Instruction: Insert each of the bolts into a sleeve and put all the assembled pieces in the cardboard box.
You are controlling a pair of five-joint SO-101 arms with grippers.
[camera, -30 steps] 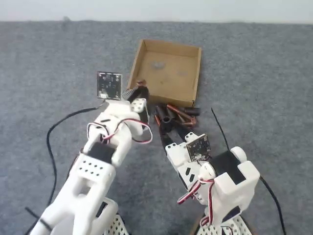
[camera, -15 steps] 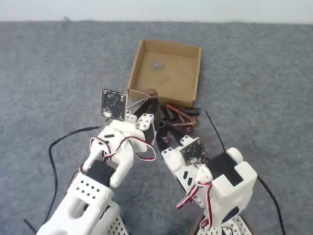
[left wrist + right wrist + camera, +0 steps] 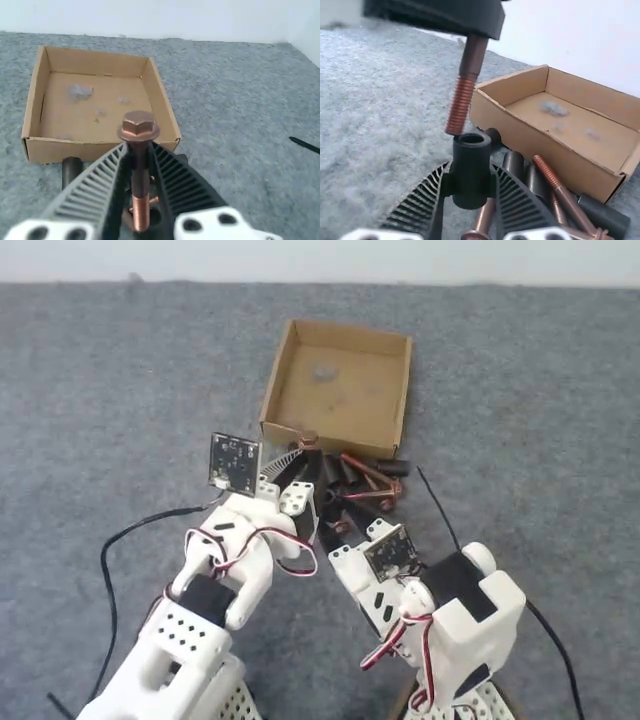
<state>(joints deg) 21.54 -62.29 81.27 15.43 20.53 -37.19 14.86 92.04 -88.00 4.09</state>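
Left wrist view: we see the left gripper (image 3: pixel 138 147) closed on the shank of a copper bolt (image 3: pixel 138 126). The bolt stands nearly upright, with its hexagonal head above the ribbed fingers and its threaded end pointing down.

In the right wrist view the right gripper (image 3: pixel 470 182) is clamped around a black sleeve (image 3: pixel 471 155), held upright with its open mouth facing up. The bolt's threaded tip hangs slightly tilted at the rim of that mouth. We cannot tell whether it touches the rim or has gone in.

From the high view, both grippers meet just in front of the cardboard box (image 3: pixel 345 390), near the left end of its near wall. The left arm comes in from the near left corner of the worktop (image 3: pixel 120 370) and the right arm from the near edge beside it.

The box lies open toward the far edge of the worktop, about midway across. A loose heap of bolts and sleeves (image 3: pixel 368 472) lies on the worktop against the box's near wall, toward its right corner and just beyond the grippers.

One black cable (image 3: pixel 105 545) curves over the worktop left of the left arm. Another black cable (image 3: pixel 443 502) runs to the right of the right arm.
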